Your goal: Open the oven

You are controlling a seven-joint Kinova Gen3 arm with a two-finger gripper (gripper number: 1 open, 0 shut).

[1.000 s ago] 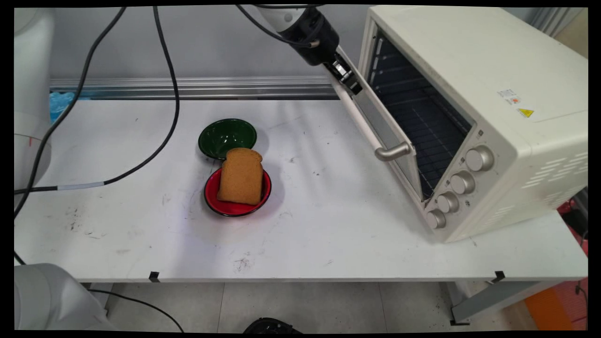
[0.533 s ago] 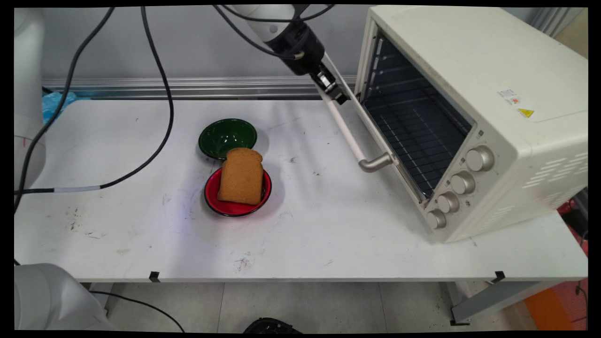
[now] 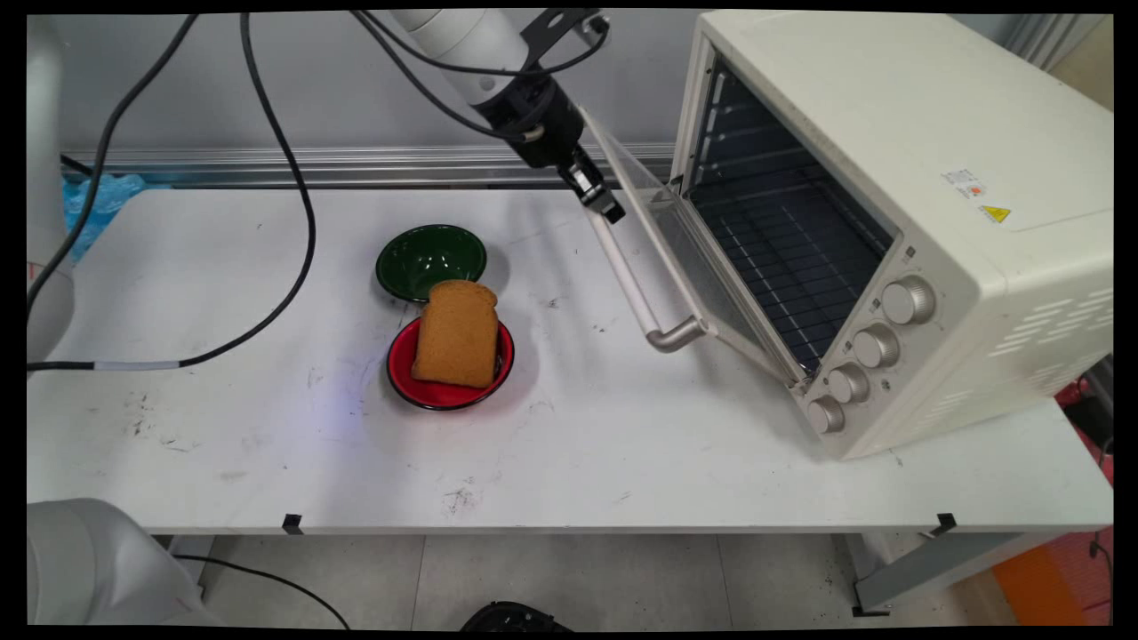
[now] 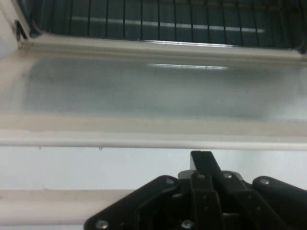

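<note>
My gripper (image 3: 608,204) is shut, its tip hooked over the far end of the oven door's handle (image 3: 637,292). The cream toaster oven (image 3: 898,178) stands at the right, and its glass door (image 3: 689,262) hangs about half open, tilted down toward the table. In the hand view the closed fingertips (image 4: 203,160) poke into the gap between the handle bar (image 4: 57,207) and the door's glass (image 4: 153,91). The wire rack (image 4: 158,19) shows beyond the glass. A slice of brown toast (image 3: 456,333) lies on a red plate (image 3: 416,391) left of the oven.
A dark green bowl (image 3: 430,256) sits just behind the red plate. Black cables (image 3: 302,222) hang from the arm over the table's left half. Several knobs (image 3: 876,345) line the oven's near front corner.
The gripper has moved left and down with the handle, swinging the oven door from partly open to about half open. The toast, plate and bowl have not moved.
</note>
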